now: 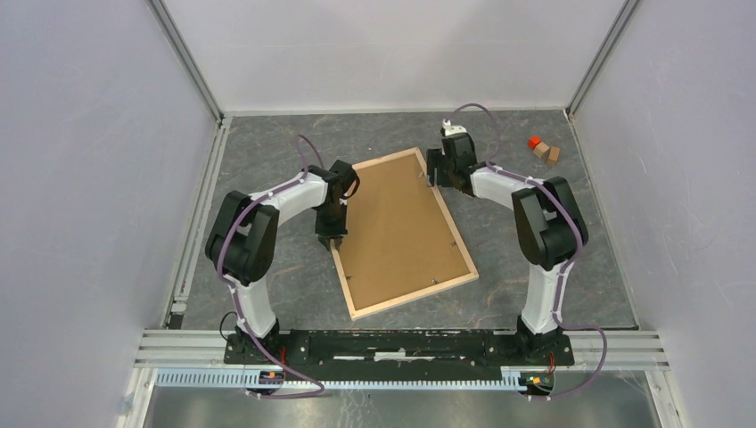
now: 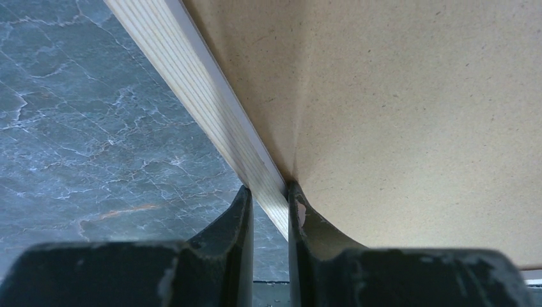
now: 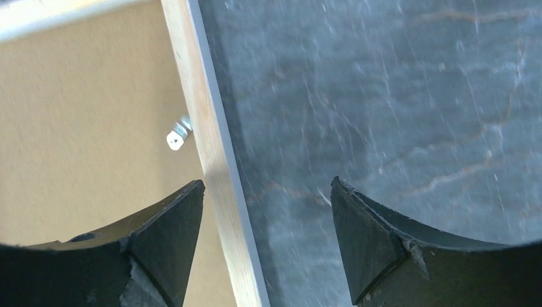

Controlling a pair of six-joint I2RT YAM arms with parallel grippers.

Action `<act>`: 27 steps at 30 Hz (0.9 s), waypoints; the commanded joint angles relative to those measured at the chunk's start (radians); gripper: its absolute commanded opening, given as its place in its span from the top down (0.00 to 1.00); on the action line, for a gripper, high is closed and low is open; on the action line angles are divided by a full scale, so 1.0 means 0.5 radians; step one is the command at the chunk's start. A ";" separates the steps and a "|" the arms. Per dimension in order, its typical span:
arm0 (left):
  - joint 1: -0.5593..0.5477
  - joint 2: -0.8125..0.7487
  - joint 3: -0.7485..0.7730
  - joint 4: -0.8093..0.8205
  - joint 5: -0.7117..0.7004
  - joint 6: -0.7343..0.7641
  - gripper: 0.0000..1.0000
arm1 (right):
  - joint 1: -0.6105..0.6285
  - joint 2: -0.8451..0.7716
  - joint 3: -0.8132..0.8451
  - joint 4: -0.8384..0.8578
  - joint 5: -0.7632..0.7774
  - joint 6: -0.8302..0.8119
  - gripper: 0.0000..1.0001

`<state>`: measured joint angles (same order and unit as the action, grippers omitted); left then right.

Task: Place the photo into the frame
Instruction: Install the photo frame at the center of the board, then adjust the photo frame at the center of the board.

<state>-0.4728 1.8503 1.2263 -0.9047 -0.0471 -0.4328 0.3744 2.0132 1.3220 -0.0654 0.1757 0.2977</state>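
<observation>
The frame (image 1: 414, 297) lies back-up on the table (image 1: 267, 152), with the backing board (image 1: 401, 227) seated inside it. The left gripper (image 2: 268, 192) is clamped on the frame's left rail. The right gripper (image 3: 267, 185) is wide open astride the right rail, holding nothing.

High rear overview facing down, close wrist views, all sharing the frame (image 1: 414, 295)

Soft, even light is falling from overhead; the frame (image 1: 414, 293) is casting only a faint shadow, and the right wrist view is blurring.
</observation>
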 commanded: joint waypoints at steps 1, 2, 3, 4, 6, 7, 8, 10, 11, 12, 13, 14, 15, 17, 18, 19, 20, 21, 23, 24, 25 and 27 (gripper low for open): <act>-0.003 0.236 0.052 0.045 -0.177 0.191 0.98 | -0.060 -0.234 -0.281 0.113 -0.176 0.015 0.21; -0.001 0.257 0.077 0.046 -0.174 0.183 0.98 | -0.064 -0.258 -0.349 0.161 -0.202 0.036 0.21; 0.003 0.283 0.097 0.045 -0.175 0.177 0.98 | -0.065 -0.283 -0.439 0.211 -0.241 0.050 0.21; 0.006 0.307 0.124 0.044 -0.184 0.167 0.98 | -0.067 -0.303 -0.505 0.255 -0.284 0.065 0.22; 0.017 0.343 0.181 0.058 -0.196 0.131 0.98 | -0.065 -0.322 -0.589 0.306 -0.347 0.091 0.27; 0.024 0.364 0.208 0.071 -0.189 0.121 0.98 | -0.066 -0.329 -0.626 0.317 -0.412 0.097 0.31; 0.032 0.383 0.252 0.079 -0.174 0.113 0.98 | -0.065 -0.340 -0.663 0.335 -0.436 0.112 0.35; 0.061 0.456 0.356 0.069 -0.161 0.082 0.98 | -0.067 -0.385 -0.785 0.407 -0.486 0.139 0.44; 0.081 0.485 0.412 0.061 -0.149 0.068 0.98 | -0.067 -0.404 -0.840 0.452 -0.517 0.153 0.47; 0.094 0.508 0.452 0.060 -0.147 0.053 0.98 | -0.066 -0.427 -0.902 0.483 -0.550 0.168 0.49; 0.098 0.527 0.493 0.065 -0.156 0.041 0.98 | -0.064 -0.446 -0.955 0.507 -0.573 0.187 0.51; 0.099 0.548 0.527 0.069 -0.167 0.040 0.98 | -0.062 -0.470 -1.021 0.542 -0.599 0.206 0.55; 0.102 0.579 0.574 0.067 -0.175 0.040 0.98 | -0.062 -0.500 -1.095 0.579 -0.618 0.222 0.57; 0.111 0.637 0.676 0.061 -0.198 0.036 0.98 | -0.061 -0.576 -1.238 0.657 -0.664 0.256 0.62; 0.119 0.662 0.730 0.064 -0.206 0.030 0.98 | -0.059 -0.619 -1.301 0.679 -0.680 0.278 0.65; 0.123 0.698 0.779 0.064 -0.209 0.021 0.98 | -0.060 -0.683 -1.397 0.716 -0.694 0.306 0.68; 0.129 0.731 0.832 0.062 -0.206 0.006 0.98 | -0.056 -0.751 -1.473 0.751 -0.700 0.334 0.69; 0.132 0.757 0.875 0.068 -0.196 -0.006 0.98 | -0.048 -0.839 -1.589 0.805 -0.690 0.368 0.70; 0.133 0.816 0.989 0.073 -0.170 -0.023 0.98 | -0.020 -1.018 -1.791 0.883 -0.650 0.448 0.70; 0.133 0.848 1.070 0.073 -0.158 -0.029 0.98 | 0.003 -1.110 -1.904 0.939 -0.636 0.489 0.70; 0.133 0.873 1.145 0.073 -0.149 -0.036 0.98 | 0.037 -1.190 -1.996 0.990 -0.620 0.546 0.69; 0.135 0.907 1.279 0.073 -0.122 -0.046 0.98 | 0.146 -1.345 -2.169 1.097 -0.583 0.648 0.69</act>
<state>-0.4145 2.2185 1.7370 -1.2449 -0.0399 -0.4339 0.3466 1.4536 0.3977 0.4603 -0.0601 0.4938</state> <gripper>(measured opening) 0.249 0.312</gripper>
